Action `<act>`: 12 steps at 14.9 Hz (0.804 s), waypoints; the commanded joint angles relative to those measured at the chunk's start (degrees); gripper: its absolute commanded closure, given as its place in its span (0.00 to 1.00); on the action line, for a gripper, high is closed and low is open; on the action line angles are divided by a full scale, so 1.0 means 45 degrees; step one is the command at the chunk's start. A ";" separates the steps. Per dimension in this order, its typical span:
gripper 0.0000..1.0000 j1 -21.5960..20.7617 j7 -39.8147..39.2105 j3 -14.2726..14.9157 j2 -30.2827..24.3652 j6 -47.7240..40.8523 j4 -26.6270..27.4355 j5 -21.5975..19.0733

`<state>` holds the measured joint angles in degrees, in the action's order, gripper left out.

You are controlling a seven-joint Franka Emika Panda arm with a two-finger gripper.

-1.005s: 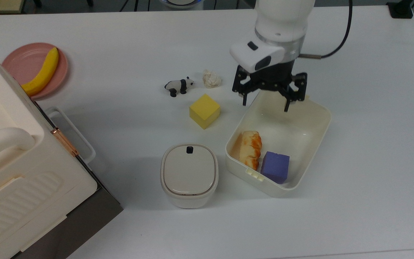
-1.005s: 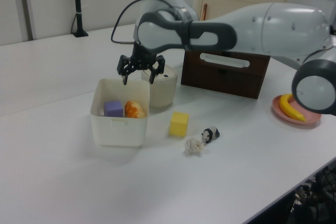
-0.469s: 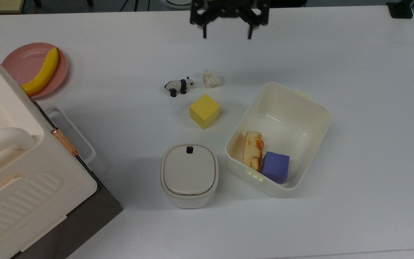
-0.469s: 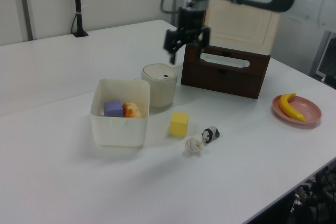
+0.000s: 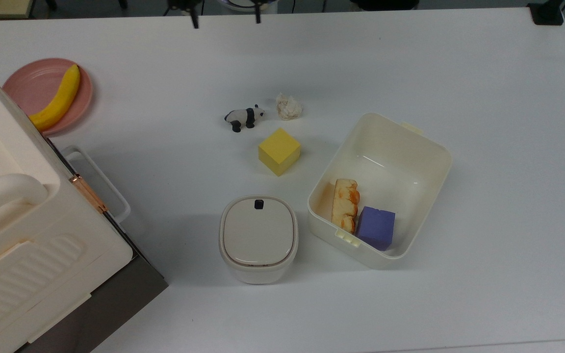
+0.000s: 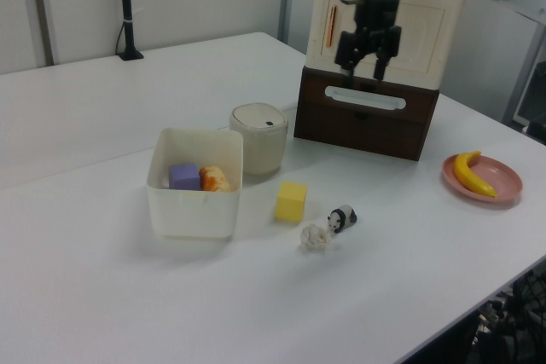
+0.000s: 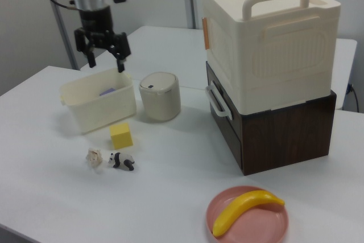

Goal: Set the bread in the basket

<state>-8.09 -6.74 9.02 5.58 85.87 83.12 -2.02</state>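
The bread (image 5: 345,203), a golden-orange loaf, lies inside the cream basket (image 5: 400,128) against its wall on the top view's left, beside a purple block (image 5: 375,227). In the left view the bread (image 6: 216,179) shows over the rim of the basket (image 6: 194,210). My gripper (image 6: 364,67) hangs open and empty, high above the table, seen in front of the big box. At the upper edge of the top view the gripper (image 5: 226,17) is far from the basket. The right view has the gripper (image 7: 106,64) above the basket (image 7: 99,106).
A yellow cube (image 5: 279,151), a toy panda (image 5: 244,117) and a crumpled paper ball (image 5: 288,107) lie to the top view's left of the basket. A lidded pot (image 5: 258,239) stands close by. A cream box on a dark drawer unit (image 6: 367,117) and a pink plate with a banana (image 5: 49,95) sit further off.
My open gripper rose from over the basket and swung away toward the top view's upper left. The bread settled beside the purple block and stays in the basket.
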 commanded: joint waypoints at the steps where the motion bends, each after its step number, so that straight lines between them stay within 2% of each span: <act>1: 0.00 0.0333 -0.0826 -0.0090 -0.0419 0.0057 0.0553 -0.0077; 9: 0.00 0.0334 -0.0650 0.0086 -0.0517 0.0272 0.0592 -0.0136; 12: 0.00 0.0255 0.0360 0.0086 -0.0575 0.0311 0.0749 -0.0136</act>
<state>-6.20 -9.30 9.02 5.13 85.90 83.66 -2.04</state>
